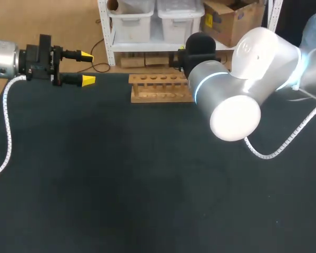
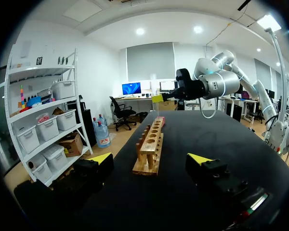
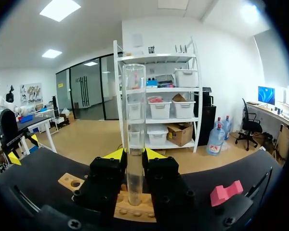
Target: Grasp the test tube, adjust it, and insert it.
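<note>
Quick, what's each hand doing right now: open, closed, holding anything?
Left hand: open, holding nothing.
Right hand: closed on the test tube, upright above the rack.

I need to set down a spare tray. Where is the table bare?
Bare: the table in front of the wooden rack, and the strip between the left gripper and the rack. Crowded: over the rack, where the right gripper holds the test tube.
</note>
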Action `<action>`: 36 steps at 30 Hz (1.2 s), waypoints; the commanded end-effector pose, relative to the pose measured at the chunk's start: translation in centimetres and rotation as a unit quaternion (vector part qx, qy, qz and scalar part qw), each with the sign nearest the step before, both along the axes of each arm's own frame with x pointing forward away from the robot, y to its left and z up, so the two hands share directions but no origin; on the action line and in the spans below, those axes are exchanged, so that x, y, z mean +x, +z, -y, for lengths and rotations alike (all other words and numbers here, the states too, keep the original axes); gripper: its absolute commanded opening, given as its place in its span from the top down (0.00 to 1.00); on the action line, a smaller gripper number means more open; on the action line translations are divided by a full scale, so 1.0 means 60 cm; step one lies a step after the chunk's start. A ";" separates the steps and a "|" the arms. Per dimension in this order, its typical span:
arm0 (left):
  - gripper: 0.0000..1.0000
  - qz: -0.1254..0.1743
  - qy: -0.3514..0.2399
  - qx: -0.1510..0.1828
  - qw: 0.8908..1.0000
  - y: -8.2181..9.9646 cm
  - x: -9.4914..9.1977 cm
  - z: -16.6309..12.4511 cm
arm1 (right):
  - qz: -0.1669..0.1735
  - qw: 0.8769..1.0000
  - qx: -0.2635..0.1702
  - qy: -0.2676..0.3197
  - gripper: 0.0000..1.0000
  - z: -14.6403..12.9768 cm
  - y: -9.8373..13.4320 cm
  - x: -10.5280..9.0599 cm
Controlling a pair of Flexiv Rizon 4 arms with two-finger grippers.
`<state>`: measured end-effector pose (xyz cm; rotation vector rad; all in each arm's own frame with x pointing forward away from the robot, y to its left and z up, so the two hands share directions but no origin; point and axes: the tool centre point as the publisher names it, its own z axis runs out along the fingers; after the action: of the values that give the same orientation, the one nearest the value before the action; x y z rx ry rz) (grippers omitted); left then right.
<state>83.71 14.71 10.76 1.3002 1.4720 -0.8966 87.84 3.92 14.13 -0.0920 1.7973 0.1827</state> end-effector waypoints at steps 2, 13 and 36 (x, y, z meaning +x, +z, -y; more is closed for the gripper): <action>0.00 0.000 -0.001 0.000 1.000 -0.001 0.001 -0.001 | 0.000 1.000 0.007 0.025 1.00 -0.003 -0.012 0.006; 0.00 0.000 -0.001 0.000 1.000 -0.001 0.001 -0.001 | -0.017 1.000 0.008 0.023 1.00 -0.008 -0.041 -0.005; 0.00 0.000 -0.001 0.000 1.000 -0.001 0.001 -0.001 | -0.035 0.999 0.015 0.011 1.00 -0.014 -0.086 0.005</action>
<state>83.71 14.71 10.76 1.3002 1.4720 -0.8966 87.94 4.69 9.17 -0.0776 1.8667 0.2188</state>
